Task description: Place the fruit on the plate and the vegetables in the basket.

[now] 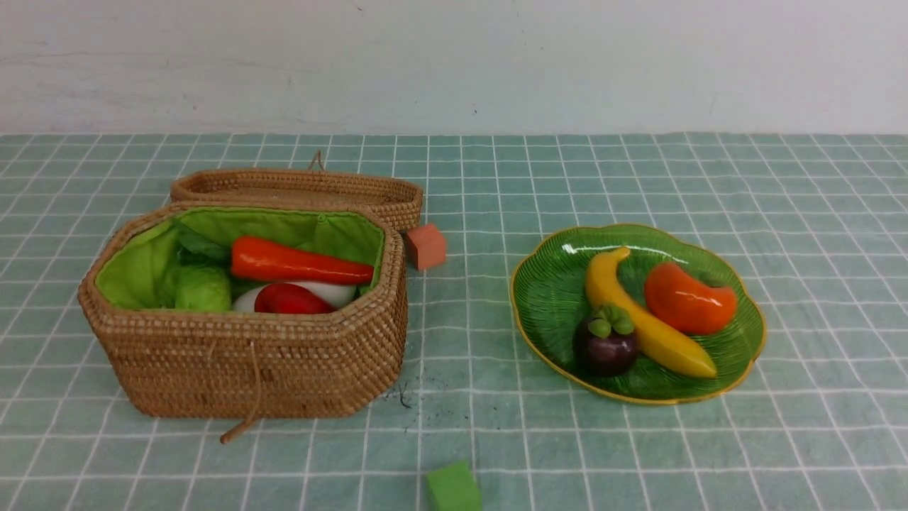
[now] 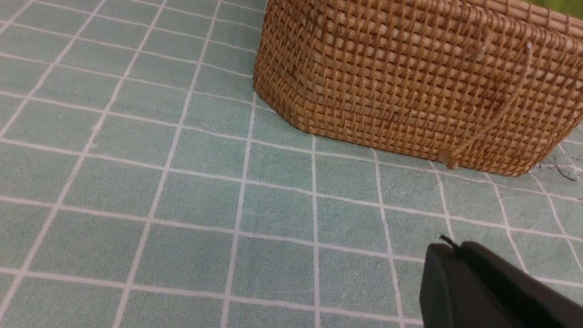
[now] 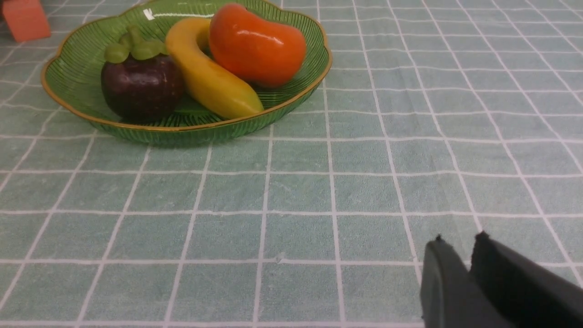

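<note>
The wicker basket point(image 1: 248, 369) stands at the left with its green lining showing. In it lie the carrot point(image 1: 298, 264), the light-green gourd point(image 1: 203, 289), the red pepper point(image 1: 292, 300) and the white radish point(image 1: 333, 292). On the green plate point(image 1: 546, 298) at the right rest the banana point(image 1: 652, 326), the mangosteen point(image 1: 605, 346) and the persimmon point(image 1: 688, 299). Neither arm shows in the front view. My left gripper point(image 2: 451, 246) is shut and empty, low over the cloth a little short of the basket's wall point(image 2: 410, 86). My right gripper point(image 3: 460, 239) has its tips slightly apart, holding nothing, well short of the plate point(image 3: 73, 77).
The flat wicker lid point(image 1: 298, 188) lies behind the basket. A small orange cube point(image 1: 425, 245) sits between lid and plate. A small green cube point(image 1: 452, 488) is at the near edge. A teal checked cloth covers the table.
</note>
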Robot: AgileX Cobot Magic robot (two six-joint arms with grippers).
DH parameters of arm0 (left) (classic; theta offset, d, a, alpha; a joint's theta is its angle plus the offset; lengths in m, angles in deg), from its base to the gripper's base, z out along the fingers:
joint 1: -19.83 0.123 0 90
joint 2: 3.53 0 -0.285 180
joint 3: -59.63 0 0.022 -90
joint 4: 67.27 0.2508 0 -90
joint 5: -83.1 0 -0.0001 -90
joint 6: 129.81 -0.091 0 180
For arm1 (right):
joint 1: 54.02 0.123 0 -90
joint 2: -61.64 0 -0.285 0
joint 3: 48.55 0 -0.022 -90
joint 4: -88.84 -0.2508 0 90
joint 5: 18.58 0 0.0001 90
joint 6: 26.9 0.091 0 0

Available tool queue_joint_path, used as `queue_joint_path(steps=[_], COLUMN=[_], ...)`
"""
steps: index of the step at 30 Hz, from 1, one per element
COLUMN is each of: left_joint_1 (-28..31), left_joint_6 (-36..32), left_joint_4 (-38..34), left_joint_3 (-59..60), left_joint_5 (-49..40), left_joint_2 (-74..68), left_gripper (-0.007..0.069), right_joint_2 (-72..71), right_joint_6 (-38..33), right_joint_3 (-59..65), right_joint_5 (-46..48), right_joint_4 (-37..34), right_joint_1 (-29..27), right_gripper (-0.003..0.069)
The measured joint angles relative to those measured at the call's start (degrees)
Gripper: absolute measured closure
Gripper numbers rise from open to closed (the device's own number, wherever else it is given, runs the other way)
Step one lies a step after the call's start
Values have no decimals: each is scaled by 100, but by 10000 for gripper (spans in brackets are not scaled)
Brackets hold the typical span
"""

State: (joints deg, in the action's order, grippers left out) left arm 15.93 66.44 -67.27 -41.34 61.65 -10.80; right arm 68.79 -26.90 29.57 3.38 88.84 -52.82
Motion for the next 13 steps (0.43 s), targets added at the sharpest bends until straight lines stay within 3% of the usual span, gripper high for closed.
queue_joint_path(steps=[13], left_joint_1=[0], left_joint_6=[0], left_joint_4=[0], left_joint_3=[0], left_joint_5=[0], left_joint_2=[0], left_gripper=[614], right_joint_2=[0], right_joint_6=[0], right_joint_3=[0], right_joint_5=[0], right_joint_4=[0], right_joint_1=[0], right_gripper=[550])
